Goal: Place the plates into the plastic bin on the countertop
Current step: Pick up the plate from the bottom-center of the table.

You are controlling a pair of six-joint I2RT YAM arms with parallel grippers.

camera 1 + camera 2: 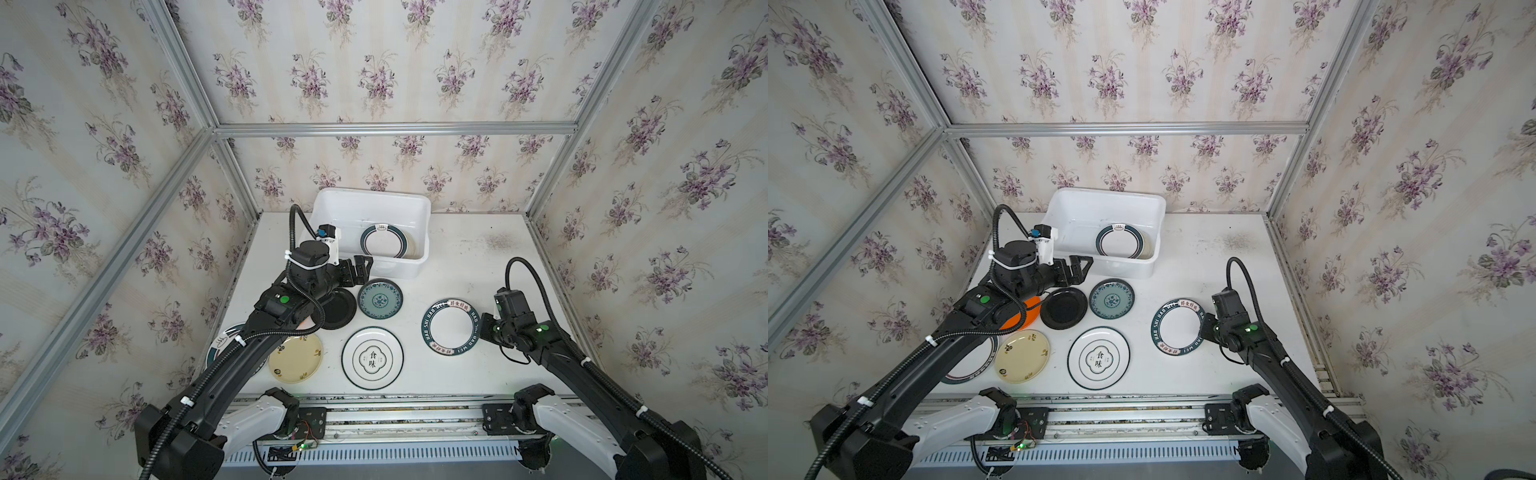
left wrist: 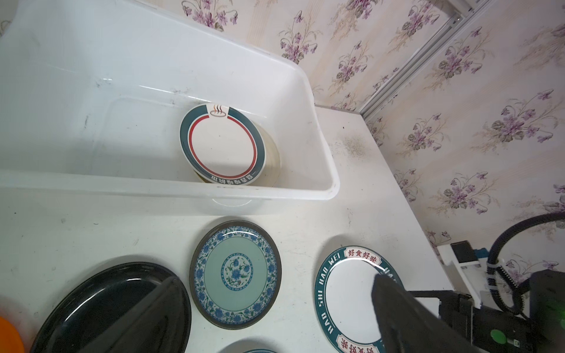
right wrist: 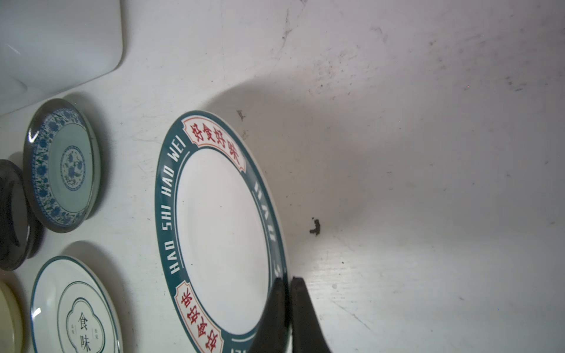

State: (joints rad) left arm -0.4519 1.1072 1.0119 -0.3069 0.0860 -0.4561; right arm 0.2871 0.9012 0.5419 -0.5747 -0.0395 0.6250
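My right gripper (image 3: 287, 284) is shut on the right rim of the white plate with the teal "HAO SHI HAO WEI" band (image 1: 451, 327), whose gripped edge is tilted up off the countertop (image 1: 478, 257). My left gripper (image 1: 359, 268) hangs open and empty by the plastic bin's (image 1: 374, 195) front left corner, above the black plate (image 1: 338, 309). A teal-rimmed plate with a red ring (image 1: 383, 243) lies inside the bin on a cream one. Also on the countertop are a teal-patterned plate (image 1: 380, 299), an orange plate (image 1: 1025, 313), a cream plate (image 1: 296, 358) and a white plate with characters (image 1: 372, 358).
Another teal-rimmed plate (image 1: 220, 340) lies mostly hidden under my left arm at the left edge. Wallpapered walls with aluminium rails close in the left, back and right sides. A dark stain (image 1: 496, 241) marks the back right. The arm bases sit on the front rail (image 1: 395, 411).
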